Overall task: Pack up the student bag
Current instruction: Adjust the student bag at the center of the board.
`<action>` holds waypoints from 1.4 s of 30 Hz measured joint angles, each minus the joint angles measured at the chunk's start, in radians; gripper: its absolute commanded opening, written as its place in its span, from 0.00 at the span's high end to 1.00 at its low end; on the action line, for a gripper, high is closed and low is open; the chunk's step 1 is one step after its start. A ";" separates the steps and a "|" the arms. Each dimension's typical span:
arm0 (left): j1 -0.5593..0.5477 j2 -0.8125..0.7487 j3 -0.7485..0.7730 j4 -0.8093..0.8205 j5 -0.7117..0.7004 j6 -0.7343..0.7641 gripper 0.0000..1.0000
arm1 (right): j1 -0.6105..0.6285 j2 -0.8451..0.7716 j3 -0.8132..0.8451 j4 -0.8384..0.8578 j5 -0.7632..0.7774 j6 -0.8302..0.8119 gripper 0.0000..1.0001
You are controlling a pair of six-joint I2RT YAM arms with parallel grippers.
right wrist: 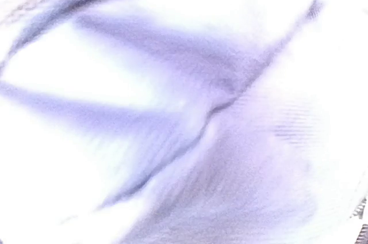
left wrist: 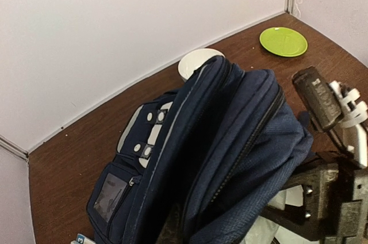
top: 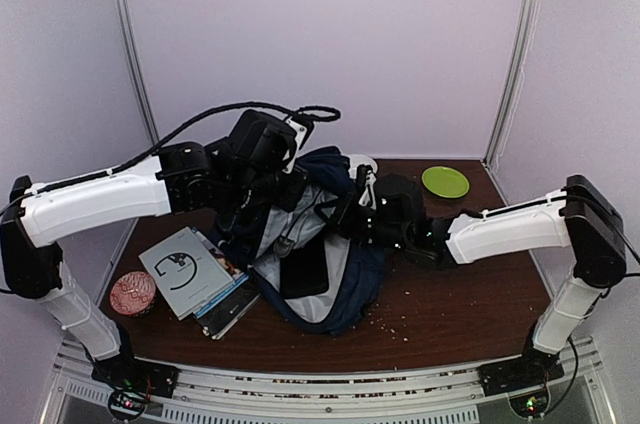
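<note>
The student bag (top: pixel 345 299), navy woven fabric with a slack, crumpled shape, lay in the middle of the brown wooden table (top: pixel 460 294). Its mouth gaped open on a smooth pale grey lining (top: pixel 335 244), and a flat black rectangle (top: pixel 303 269) sat inside. From the left wrist camera its front showed white trim with round studs and a small clear window pocket.

The left gripper (top: pixel 243 206) was pinched on the bag's far-left rim. The right gripper (top: pixel 352 212) was pressed together at the bag's right rim. Its own camera gave only blurred pale cloth, so whether it pinched anything could not be told.

A glossy round lime-green plate (top: pixel 445 181) lay at the far right, and a white bowl (left wrist: pixel 198 63) sat behind the bag. A grey booklet (top: pixel 183 269) and a round red patterned object (top: pixel 132 294) lay near left.
</note>
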 measured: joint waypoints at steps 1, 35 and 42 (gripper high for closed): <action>0.002 -0.006 0.013 -0.009 0.000 0.006 1.00 | -0.006 -0.025 0.001 0.000 -0.020 -0.023 1.00; 0.035 -0.070 0.007 0.018 0.172 -0.292 1.00 | 0.056 0.336 0.356 -0.090 0.109 -0.100 1.00; 0.056 -0.029 -0.018 0.043 0.183 -0.358 1.00 | 0.056 0.537 0.545 0.008 0.056 -0.039 0.93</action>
